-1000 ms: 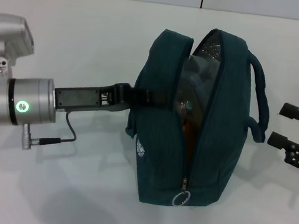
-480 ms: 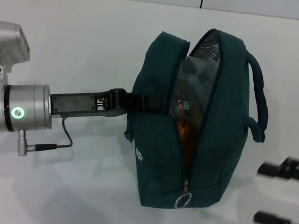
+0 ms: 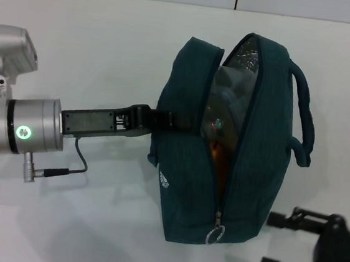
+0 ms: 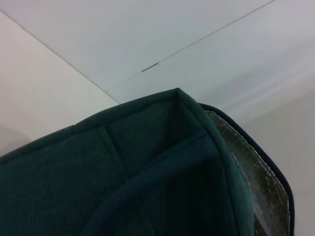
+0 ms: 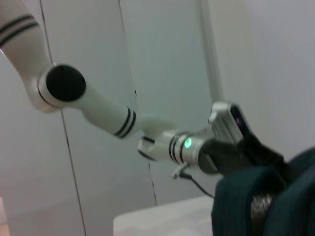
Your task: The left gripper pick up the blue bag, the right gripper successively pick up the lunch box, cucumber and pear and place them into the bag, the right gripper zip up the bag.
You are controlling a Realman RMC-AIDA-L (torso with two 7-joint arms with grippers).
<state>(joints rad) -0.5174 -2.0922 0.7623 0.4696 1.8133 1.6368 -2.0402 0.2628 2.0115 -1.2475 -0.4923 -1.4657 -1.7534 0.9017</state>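
Observation:
The blue bag point(image 3: 187, 138) stands on the white table with its top gaping and silver foil lining point(image 3: 247, 54) showing. My left gripper point(image 3: 159, 118) is shut on the bag's left handle. Inside the opening I see the clear lunch box point(image 3: 223, 101) with its small label, and below it the orange pear point(image 3: 218, 157). The cucumber is hidden. The zipper's ring pull point(image 3: 215, 235) hangs at the bag's near end. My right gripper point(image 3: 271, 242) is open and empty, low at the near right, apart from the bag. The left wrist view holds the bag's fabric point(image 4: 147, 172) and foil lining, with the white wall behind.
The bag's right handle point(image 3: 305, 113) loops out toward the right side. The white table point(image 3: 96, 47) spreads around the bag. In the right wrist view the left arm point(image 5: 187, 143) with its green light reaches to the bag's corner point(image 5: 266, 206).
My right gripper has swung from beside the bag's right handle down toward the near edge, ending close to the zipper end. The bag and left arm have barely shifted.

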